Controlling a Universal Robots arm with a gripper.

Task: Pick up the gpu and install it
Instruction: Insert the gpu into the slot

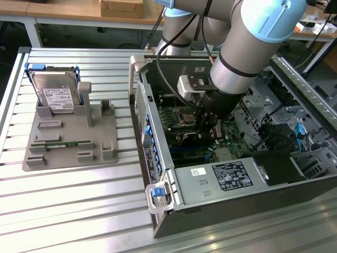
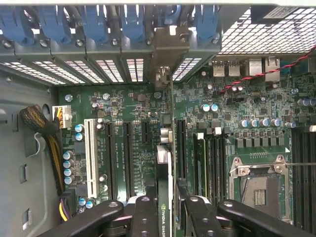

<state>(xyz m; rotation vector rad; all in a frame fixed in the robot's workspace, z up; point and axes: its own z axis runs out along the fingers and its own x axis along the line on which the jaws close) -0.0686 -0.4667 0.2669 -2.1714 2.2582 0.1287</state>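
Claw [image 2: 165, 210] gripping gpu [image 2: 164, 168] edge-on, inside case [image 1: 158, 174]

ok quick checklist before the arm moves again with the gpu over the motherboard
1. gpu between the fingers: ok, gripper is shut on the card's edge.
2. Card upright, edge down over the motherboard: ok.
3. Silver bracket at the rear slot openings: ok, it sits in line with one.
4. Card fully seated in its slot: cannot tell, the contact edge is hidden.
5. Arm inside the open computer case: ok.
6. hard drive in its holder, off the path: ok.
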